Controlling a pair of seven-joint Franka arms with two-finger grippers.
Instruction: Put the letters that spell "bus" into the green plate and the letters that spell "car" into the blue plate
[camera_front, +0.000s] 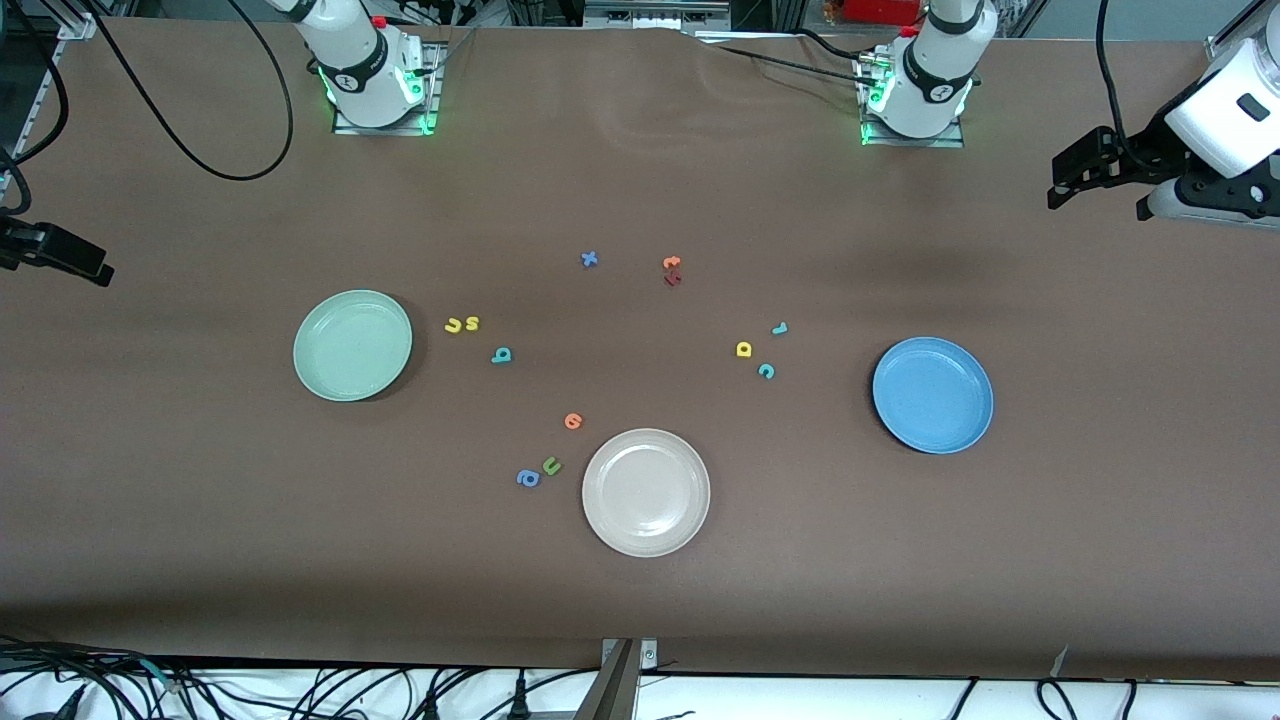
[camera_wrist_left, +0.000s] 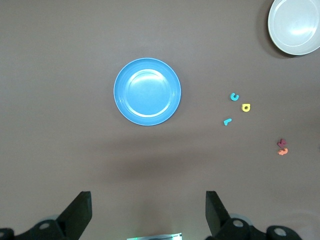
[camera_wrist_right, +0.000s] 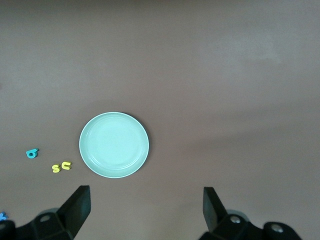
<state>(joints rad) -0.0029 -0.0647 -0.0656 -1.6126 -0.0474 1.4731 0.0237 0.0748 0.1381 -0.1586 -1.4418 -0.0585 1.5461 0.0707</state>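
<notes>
Both claws spread wide and waiting, left claw (camera_wrist_left: 148, 215) high over the counter's left-arm end, right claw (camera_wrist_right: 145, 215) likewise; featherlight, squashy foam b (camera_front: 501, 355), u (camera_front: 453, 325), s (camera_front: 472, 322) beside green plate (camera_front: 352, 345), probably best pinched across flat edges.

The only readable signs are the foam letters lying on the worktop (camera_front: 200, 560). Yellow u (camera_front: 453, 325) and yellow s (camera_front: 472, 322) lie side by side, with a teal b (camera_front: 501, 355) near them. A teal c (camera_front: 766, 371), a yellow a (camera_front: 743, 349) and a teal r (camera_front: 779, 328) form another group. A blue x (camera_front: 589, 259) lies apart.
</notes>
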